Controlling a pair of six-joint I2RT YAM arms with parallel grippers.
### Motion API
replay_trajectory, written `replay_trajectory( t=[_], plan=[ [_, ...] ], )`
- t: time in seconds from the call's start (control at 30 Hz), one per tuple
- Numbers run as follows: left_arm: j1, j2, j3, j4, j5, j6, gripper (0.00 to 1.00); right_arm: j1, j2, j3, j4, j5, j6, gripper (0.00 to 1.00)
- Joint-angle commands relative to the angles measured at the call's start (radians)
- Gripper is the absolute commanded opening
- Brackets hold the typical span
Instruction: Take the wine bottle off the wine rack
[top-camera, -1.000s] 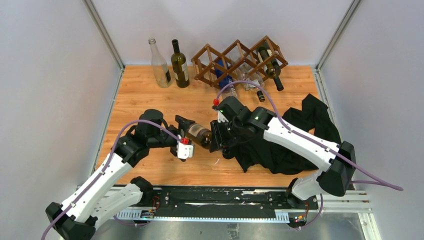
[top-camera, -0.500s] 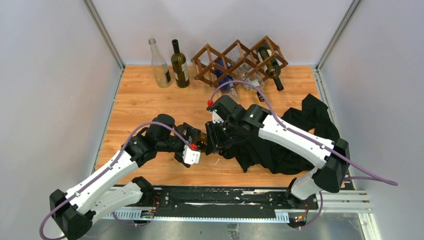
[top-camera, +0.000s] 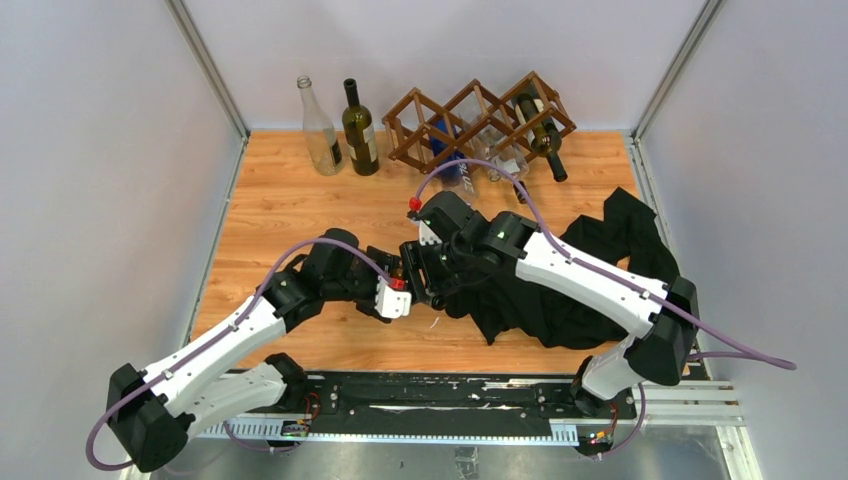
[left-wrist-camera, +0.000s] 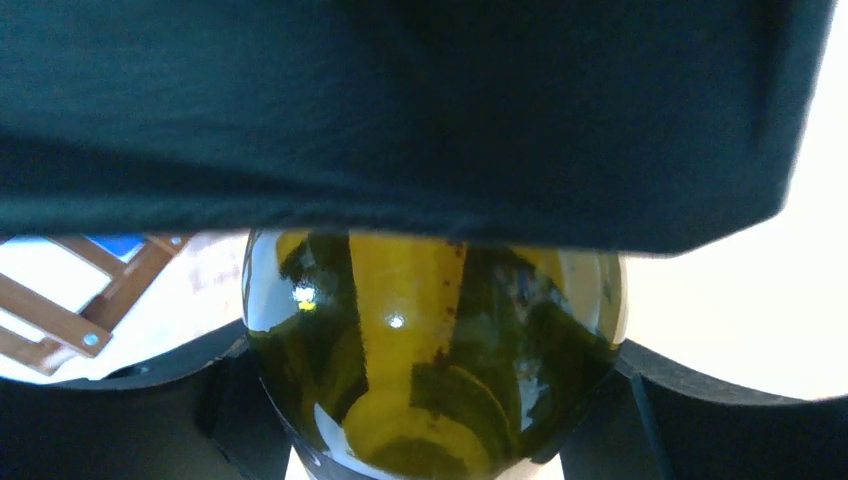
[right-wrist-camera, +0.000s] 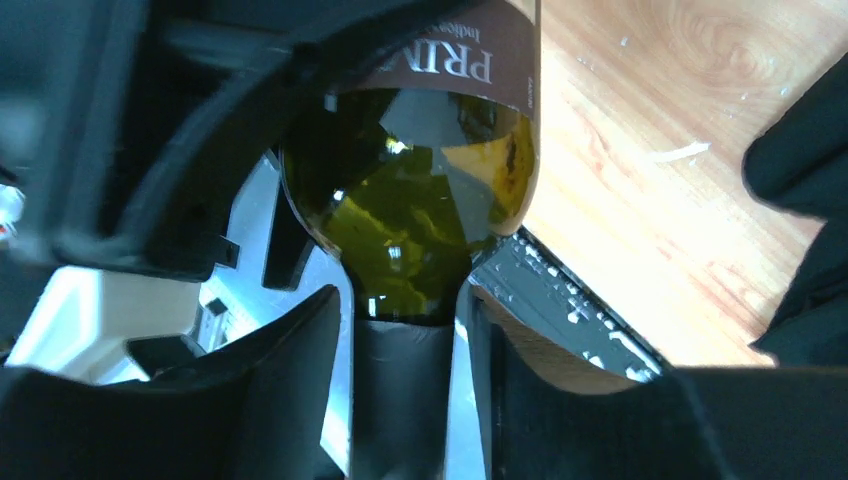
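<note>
Olive-green glass wine bottle (right-wrist-camera: 420, 200), one, is well away from the dark brown wooden lattice rack (top-camera: 480, 115), crosswise at mid-frame above the wooden bench (top-camera: 290, 200). Its neck points right, loose between the right arm's opening jaws. The left arm's jaws flank its base; whether they press cannot be told. A clear glass bottle (top-camera: 318, 125) and a dark green bottle (top-camera: 360, 130) stand at upper left, and perhaps three racked bottles (top-camera: 545, 135) lie in the single rack.

The wine bottle (right-wrist-camera: 420, 190), of dark green glass with a brown label, is held roughly level near the middle of the table (top-camera: 290, 210), well apart from the wine rack (top-camera: 480, 118). The dark brown lattice rack is set along the far edge, right of centre, with a dark bottle (top-camera: 545, 140) lodged in its right-hand cell.
</note>
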Motion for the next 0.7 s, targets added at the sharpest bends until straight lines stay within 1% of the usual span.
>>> replay_trajectory(
  t=[0.0, 0.03, 0.07, 0.1, 0.23, 0.27, 0.33, 0.43, 0.53, 0.6, 0.67],
  plan=[
    [-0.002, -0.016, 0.025, 0.151, -0.07, -0.149, 0.0, 0.005, -0.039, 0.044, 0.015, 0.085, -0.026, 0.66],
    [-0.002, -0.023, 0.021, 0.166, -0.081, -0.177, 0.0, -0.001, -0.049, 0.047, 0.003, 0.113, -0.031, 0.79],
    [-0.002, -0.029, 0.016, 0.184, -0.09, -0.192, 0.0, -0.006, -0.064, 0.048, -0.003, 0.142, -0.032, 0.83],
    [-0.002, -0.034, 0.013, 0.198, -0.1, -0.232, 0.0, -0.016, -0.082, 0.044, -0.004, 0.169, -0.031, 0.85],
    [-0.002, -0.045, 0.029, 0.215, -0.118, -0.374, 0.0, -0.028, -0.171, 0.027, 0.001, 0.32, -0.03, 0.88],
    [-0.001, -0.046, 0.037, 0.214, -0.12, -0.418, 0.0, -0.028, -0.201, 0.017, 0.019, 0.381, -0.028, 0.89],
    [-0.001, -0.041, 0.06, 0.214, -0.117, -0.508, 0.0, -0.028, -0.264, -0.02, 0.072, 0.446, -0.025, 0.91],
    [0.0, -0.03, 0.092, 0.216, -0.102, -0.637, 0.0, -0.029, -0.351, -0.071, 0.151, 0.48, -0.045, 0.92],
    [0.0, -0.019, 0.123, 0.241, -0.121, -0.774, 0.0, -0.03, -0.446, -0.129, 0.226, 0.478, -0.079, 0.94],
    [0.001, -0.015, 0.142, 0.265, -0.149, -0.85, 0.0, -0.03, -0.511, -0.198, 0.284, 0.468, -0.08, 0.94],
    [0.007, -0.01, 0.163, 0.288, -0.162, -0.923, 0.0, -0.03, -0.58, -0.325, 0.384, 0.46, -0.075, 0.94]
  ],
)
